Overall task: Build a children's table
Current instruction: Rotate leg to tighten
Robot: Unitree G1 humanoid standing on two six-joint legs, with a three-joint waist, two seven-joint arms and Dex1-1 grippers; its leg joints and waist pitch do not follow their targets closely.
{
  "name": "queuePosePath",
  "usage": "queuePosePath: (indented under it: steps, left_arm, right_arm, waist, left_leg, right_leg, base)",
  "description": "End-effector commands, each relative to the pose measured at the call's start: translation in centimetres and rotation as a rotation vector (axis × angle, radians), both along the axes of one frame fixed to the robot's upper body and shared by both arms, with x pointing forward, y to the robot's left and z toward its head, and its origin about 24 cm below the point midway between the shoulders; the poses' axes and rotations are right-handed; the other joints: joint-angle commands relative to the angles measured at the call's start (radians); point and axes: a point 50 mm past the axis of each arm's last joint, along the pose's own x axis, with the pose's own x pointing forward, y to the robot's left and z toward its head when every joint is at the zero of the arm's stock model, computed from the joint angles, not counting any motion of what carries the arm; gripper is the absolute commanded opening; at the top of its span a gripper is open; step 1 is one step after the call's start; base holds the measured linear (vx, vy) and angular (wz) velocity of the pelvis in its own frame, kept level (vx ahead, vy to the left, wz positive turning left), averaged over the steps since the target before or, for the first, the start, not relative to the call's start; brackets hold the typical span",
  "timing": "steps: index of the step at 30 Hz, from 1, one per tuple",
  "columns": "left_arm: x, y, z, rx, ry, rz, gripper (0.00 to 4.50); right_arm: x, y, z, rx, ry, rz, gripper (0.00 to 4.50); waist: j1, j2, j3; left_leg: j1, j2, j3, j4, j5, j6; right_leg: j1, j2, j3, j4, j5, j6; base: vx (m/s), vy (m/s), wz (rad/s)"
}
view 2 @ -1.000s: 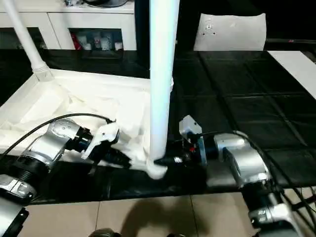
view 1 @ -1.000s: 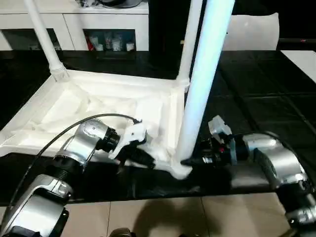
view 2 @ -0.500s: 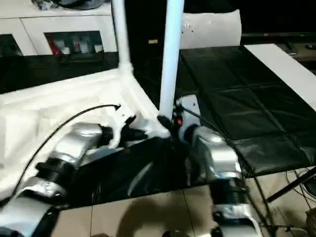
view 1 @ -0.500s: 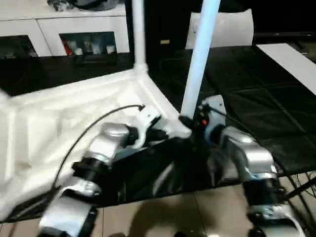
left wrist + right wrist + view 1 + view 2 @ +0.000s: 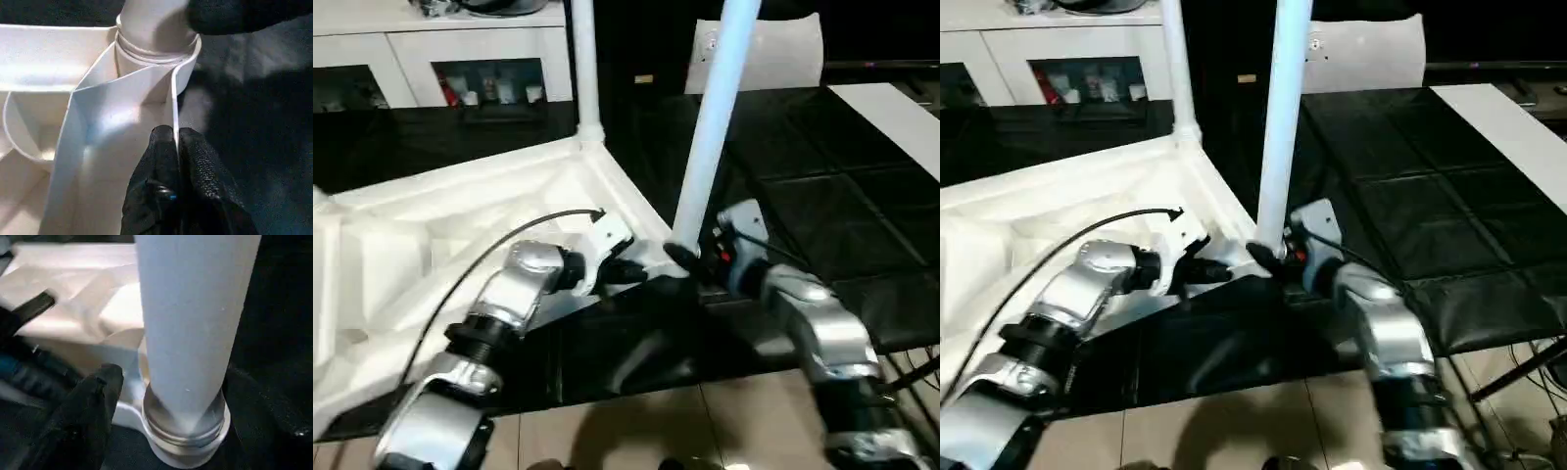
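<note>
On the black mat in front of me the children's table lies upside down, ribbed underside up. I see two legs standing upright in its sockets: the near leg at the corner closest to my grippers and a far leg at the corner behind it. My left gripper is pinched shut on the thin rim wall of the top, just beside the near corner socket. My right gripper sits at the base of the near leg, one black finger beside the socket collar; I cannot tell how wide it stands
</note>
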Motion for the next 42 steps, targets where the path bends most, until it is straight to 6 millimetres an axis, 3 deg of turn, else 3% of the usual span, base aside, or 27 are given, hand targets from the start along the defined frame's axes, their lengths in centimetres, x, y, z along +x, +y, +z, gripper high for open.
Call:
queuePosePath:
  steps: [1, 4, 7, 12, 14, 18, 20, 22, 42]
  left_arm:
    - [-0.6, -0.7, 1.0, -0.029, -0.045, -0.169, 0.0]
    - [-1.2, 0.1, 0.7, 0.013, -0.047, -0.28, 0.0]
    - [-1.3, 0.5, 0.6, 0.021, -0.032, -0.311, 0.0]
    - [-1.8, 1.3, 0.7, 0.052, 0.013, -0.429, 0.0]
    - [-2.1, 1.6, 0.7, 0.075, 0.028, -0.491, 0.0]
    - [-2.4, 1.8, 0.8, 0.073, 0.051, -0.554, 0.0]
    - [-2.5, 1.8, 0.9, 0.072, 0.058, -0.575, 0.0]
    - [-2.5, 1.9, 0.9, 0.079, 0.057, -0.584, 0.0]
    - [-2.4, 2.3, 0.9, 0.097, 0.062, -0.612, 0.0]
  right_arm:
    - [-0.6, 0.6, 0.5, 0.006, -0.015, 0.163, 3.91]
    - [-0.5, -0.7, 1.0, -0.02, -0.029, 0.242, 4.23]
    - [-0.5, -1.0, 1.2, -0.039, -0.024, 0.291, 4.35]
    - [-0.5, -1.7, 1.5, -0.094, -0.019, 0.423, 4.44]
    - [-0.6, -1.9, 1.4, -0.111, -0.013, 0.488, 4.44]
    - [-0.9, -1.9, 1.4, -0.091, -0.004, 0.563, 4.44]
    - [-1.1, -1.9, 1.4, -0.073, 0.007, 0.604, 4.16]
    - [-1.4, -1.8, 1.6, -0.046, 0.033, 0.66, 4.0]
    - [-2.1, -1.4, 1.2, -0.006, 0.122, 0.791, 2.37]
  waist:
    - [0.005, 0.0, -0.056]
    - [0.008, -0.004, -0.057]
    - [0.02, -0.001, -0.059]
    - [0.039, -0.005, -0.063]
    - [0.045, -0.013, -0.063]
    - [0.052, -0.011, -0.063]
    - [0.053, -0.01, -0.064]
    - [0.054, -0.017, -0.066]
    - [0.069, -0.017, -0.071]
  left_leg:
    - [-0.002, 0.071, -0.033, -0.065, -0.123, 0.086]
    - [0.002, 0.075, -0.032, -0.066, -0.132, 0.089]
    - [0.007, 0.084, -0.033, -0.068, -0.112, 0.081]
    - [0.003, 0.084, -0.029, -0.065, -0.084, 0.083]
    - [0.002, 0.081, -0.026, -0.065, -0.084, 0.086]
    - [0.004, 0.087, -0.028, -0.066, -0.088, 0.084]
    - [0.004, 0.088, -0.028, -0.066, -0.088, 0.082]
    - [0.004, 0.089, -0.028, -0.065, -0.081, 0.085]
    - [0.002, 0.086, -0.027, -0.062, -0.062, 0.075]
  right_leg:
    - [0.067, -0.101, 0.097, -0.084, -0.27, -0.07]
    - [0.064, -0.099, 0.098, -0.086, -0.287, -0.066]
    - [0.059, -0.101, 0.101, -0.075, -0.239, -0.092]
    - [0.064, -0.104, 0.104, -0.062, -0.187, -0.12]
    - [0.065, -0.105, 0.103, -0.065, -0.217, -0.11]
    - [0.062, -0.105, 0.103, -0.066, -0.234, -0.105]
    - [0.062, -0.105, 0.103, -0.064, -0.224, -0.109]
    - [0.064, -0.105, 0.104, -0.061, -0.215, -0.112]
    - [0.065, -0.105, 0.101, -0.063, -0.23, -0.095]
  base:
    - [0.0, 0.0, 0.0]
    - [0.0, 0.0, 0.0]
    - [0.0, 0.0, 0.0]
    - [0.0, 0.0, 0.0]
    - [0.0, 0.0, 0.0]
    - [0.0, 0.0, 0.0]
    - [0.0, 0.0, 0.0]
    - [0.0, 0.0, 0.0]
    - [0.0, 0.0, 0.0]
